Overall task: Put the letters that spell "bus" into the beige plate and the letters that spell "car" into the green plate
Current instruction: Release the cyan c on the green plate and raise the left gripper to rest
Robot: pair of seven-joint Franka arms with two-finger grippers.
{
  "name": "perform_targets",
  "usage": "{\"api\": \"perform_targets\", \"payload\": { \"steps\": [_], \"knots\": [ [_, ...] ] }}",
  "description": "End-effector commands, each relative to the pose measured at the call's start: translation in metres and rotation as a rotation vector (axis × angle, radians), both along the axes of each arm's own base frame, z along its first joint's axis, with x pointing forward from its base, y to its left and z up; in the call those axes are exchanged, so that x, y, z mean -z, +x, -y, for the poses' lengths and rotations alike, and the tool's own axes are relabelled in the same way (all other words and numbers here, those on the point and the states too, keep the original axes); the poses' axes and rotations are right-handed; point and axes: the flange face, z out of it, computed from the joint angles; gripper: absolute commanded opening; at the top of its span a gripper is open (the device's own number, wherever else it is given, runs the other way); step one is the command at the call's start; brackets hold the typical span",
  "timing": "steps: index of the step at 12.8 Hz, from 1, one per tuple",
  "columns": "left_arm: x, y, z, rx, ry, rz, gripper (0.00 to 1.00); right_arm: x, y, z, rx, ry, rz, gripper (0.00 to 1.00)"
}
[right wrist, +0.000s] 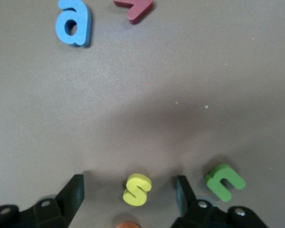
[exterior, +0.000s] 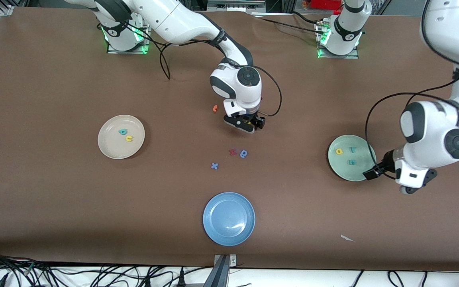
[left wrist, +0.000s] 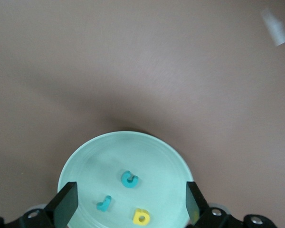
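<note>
My left gripper point(left wrist: 128, 209) hung over the green plate point(exterior: 335, 165), fingers spread wide and empty, since the teal c point(left wrist: 129, 179), the thin teal r point(left wrist: 103, 203) and the yellow a point(left wrist: 141, 217) all lay inside it. My right gripper point(right wrist: 129, 194) hovered low over mid-desk, fingers parted either side of the yellow s point(right wrist: 137, 189), lined up to pinch it. The beige plate point(exterior: 108, 149) held the teal b point(exterior: 123, 131) and yellow u point(exterior: 128, 138), so only the s seemed missing.

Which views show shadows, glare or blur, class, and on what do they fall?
Front view: a bright glare streak on the blue plate, green glow at both arm bases. Left wrist view: a soft dark shadow on the table just past the green plate, and a blurred pale scrap. Right wrist view: the right hand casts a broad shadow around the yellow s.
</note>
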Motion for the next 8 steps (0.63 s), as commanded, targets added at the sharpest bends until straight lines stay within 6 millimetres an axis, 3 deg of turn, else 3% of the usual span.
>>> {"api": "perform_targets", "payload": {
  "steps": [1,4,8],
  "knots": [
    [-0.067,0.001,0.008,0.065,-0.023,0.029,1.0,0.01,0.001,-0.018,0.025,0.001,0.032,0.87],
    [-0.132,0.008,0.014,0.203,-0.034,0.013,1.0,0.013,-0.001,-0.021,0.019,0.002,0.034,0.87],
    [-0.188,-0.003,0.008,0.404,-0.023,0.042,1.0,0.016,-0.002,-0.019,-0.012,-0.018,0.053,0.69]
  ]
}}
